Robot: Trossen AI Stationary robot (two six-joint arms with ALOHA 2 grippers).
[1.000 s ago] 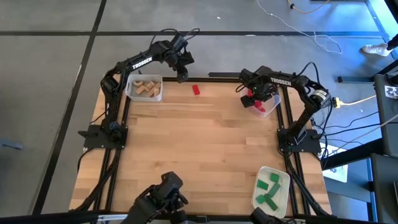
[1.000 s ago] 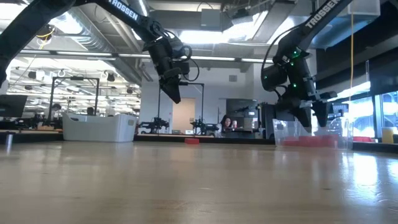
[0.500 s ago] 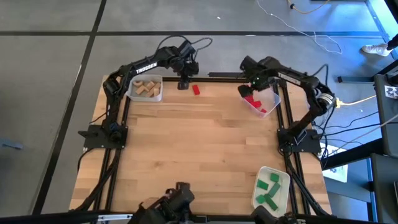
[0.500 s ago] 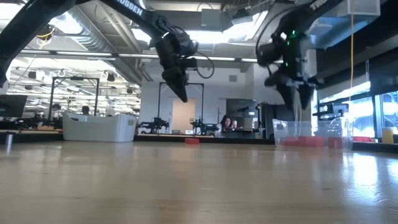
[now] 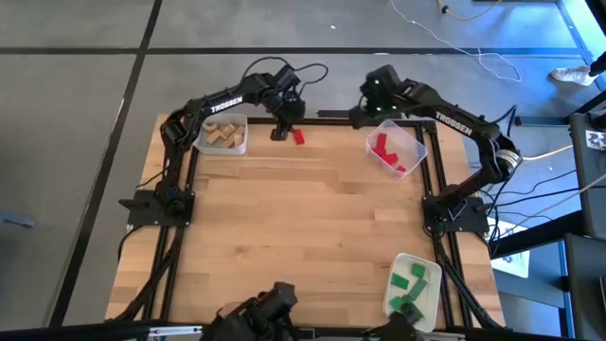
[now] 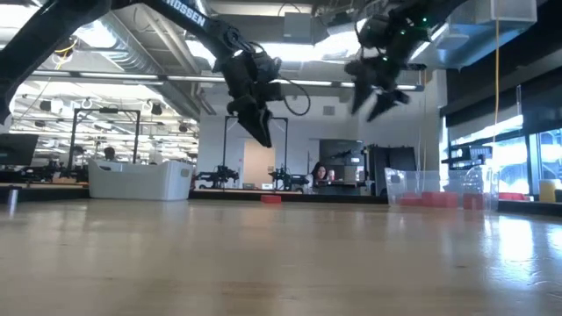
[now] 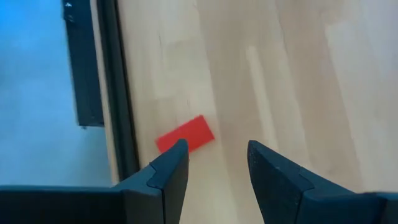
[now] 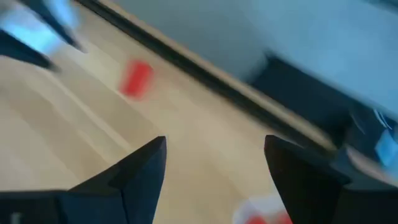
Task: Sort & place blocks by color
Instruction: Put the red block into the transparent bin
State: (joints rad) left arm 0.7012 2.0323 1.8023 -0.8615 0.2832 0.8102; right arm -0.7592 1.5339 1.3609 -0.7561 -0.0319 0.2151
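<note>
Wooden table (image 5: 303, 227): bins (image 5: 398, 152), red block (image 5: 298, 136)

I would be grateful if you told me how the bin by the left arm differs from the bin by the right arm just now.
The left bin holds plain tan wooden blocks; the right bin holds red blocks. The left bin lies square to the table edge, the right bin is turned at an angle. One loose red block lies on the table nearer the left bin, under the left gripper. The left bin is opaque white, the right bin is clear; both are at the table's far edge.
</note>
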